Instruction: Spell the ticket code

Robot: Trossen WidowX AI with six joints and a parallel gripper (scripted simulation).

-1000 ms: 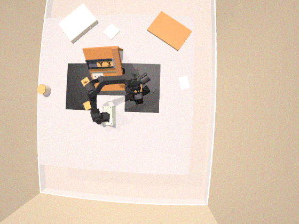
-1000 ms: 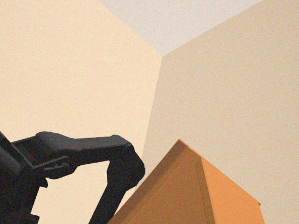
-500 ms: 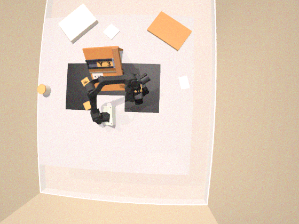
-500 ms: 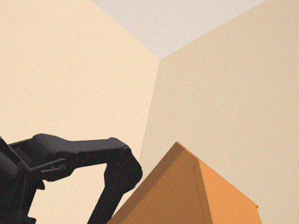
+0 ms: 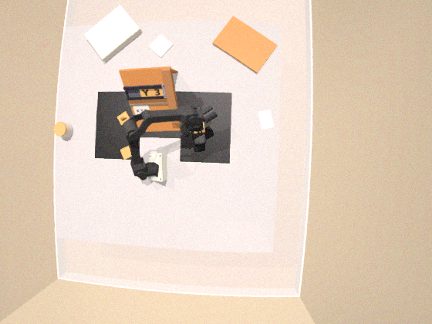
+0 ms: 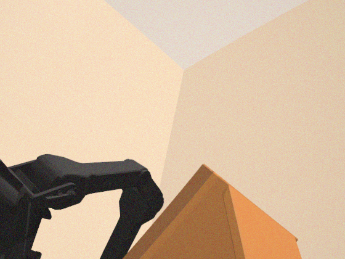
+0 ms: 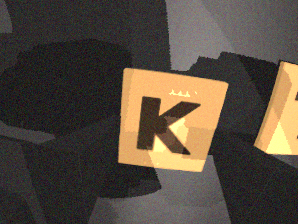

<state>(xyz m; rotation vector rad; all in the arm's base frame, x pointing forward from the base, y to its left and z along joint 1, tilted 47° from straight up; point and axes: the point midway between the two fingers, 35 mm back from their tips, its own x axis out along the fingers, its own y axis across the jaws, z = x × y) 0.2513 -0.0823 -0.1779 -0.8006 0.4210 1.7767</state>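
The gripper is over the K tile, which lies on the right part of the black mat. In the wrist view the K faces the camera upright, the tile tilted slightly, and the edge of 1 more orange tile shows to its right, apart from it; its letter is cut off by the frame. The orange board stands at the far side of the mat, and its dark letter rail carries 2 tiles side by side, the Y tile on the left and the 3 tile on the right, with a bare stretch of rail left of the Y. Below the rail lies the white ticket, partly covered by the black arm; its code begins with K, but the rest is too small or hidden to read surely. On the left part of the mat, 1 orange tile lies turned, and nearer the arm's base is 1 other tile whose face cannot be read. An orange cylinder stands on the table, left of the mat; a white card lies to its right. At the far side are a white box, a small white square and an orange rectangular panel.
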